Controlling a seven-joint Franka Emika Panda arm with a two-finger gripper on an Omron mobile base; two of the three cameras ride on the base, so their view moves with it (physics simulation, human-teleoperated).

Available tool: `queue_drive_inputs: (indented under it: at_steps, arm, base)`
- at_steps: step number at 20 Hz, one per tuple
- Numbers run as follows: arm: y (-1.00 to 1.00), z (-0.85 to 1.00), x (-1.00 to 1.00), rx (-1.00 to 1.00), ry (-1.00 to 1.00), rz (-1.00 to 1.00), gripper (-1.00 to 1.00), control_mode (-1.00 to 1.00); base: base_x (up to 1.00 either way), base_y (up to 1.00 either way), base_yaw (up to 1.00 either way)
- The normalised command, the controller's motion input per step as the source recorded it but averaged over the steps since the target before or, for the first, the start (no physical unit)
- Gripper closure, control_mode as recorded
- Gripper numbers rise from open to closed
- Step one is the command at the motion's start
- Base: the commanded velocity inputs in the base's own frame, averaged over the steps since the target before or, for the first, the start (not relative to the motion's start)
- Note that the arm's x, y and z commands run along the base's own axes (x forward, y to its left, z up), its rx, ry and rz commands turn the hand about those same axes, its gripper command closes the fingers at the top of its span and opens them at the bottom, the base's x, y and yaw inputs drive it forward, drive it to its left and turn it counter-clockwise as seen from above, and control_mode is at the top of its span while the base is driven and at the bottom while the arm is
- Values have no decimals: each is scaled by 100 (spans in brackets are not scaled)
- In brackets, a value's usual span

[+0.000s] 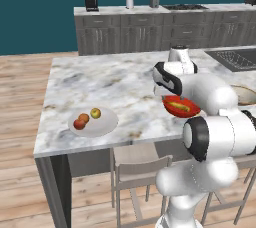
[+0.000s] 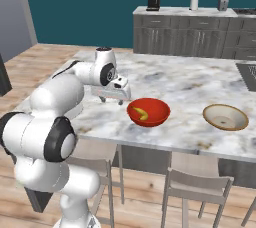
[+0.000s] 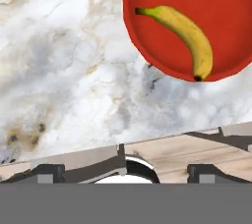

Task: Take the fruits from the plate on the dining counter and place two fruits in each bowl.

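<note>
We are viewing the counter with the banana lying in the red bowl, one of the two fruits that bowl is due. The tan bowl is sitting bare, just beside it. Three fruits, two apples and an orange, are waiting on the plate, apparently touching. The gripper is hanging just beside the red bowl, jaws spread wide, holding nothing.

I see the curved yellow banana lying in the glossy red bowl, the tan bowl beside it, and two apples plus an orange on the pale plate atop the marble worktop.
</note>
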Motion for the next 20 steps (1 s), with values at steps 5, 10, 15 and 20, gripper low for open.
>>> queue_drive_inputs:
  at_steps: [5,10,15,20]
  arm:
    - [83,16,-75,6,11,6,-100,-100]
    - [80,4,-49,10,9,16,-100,-100]
    - [86,4,-30,12,11,16,-100,-100]
    - [88,12,-17,15,12,12,-100,-100]
  base:
    - [0,0,0]
    - [0,0,0]
    - [0,0,0]
    - [0,0,0]
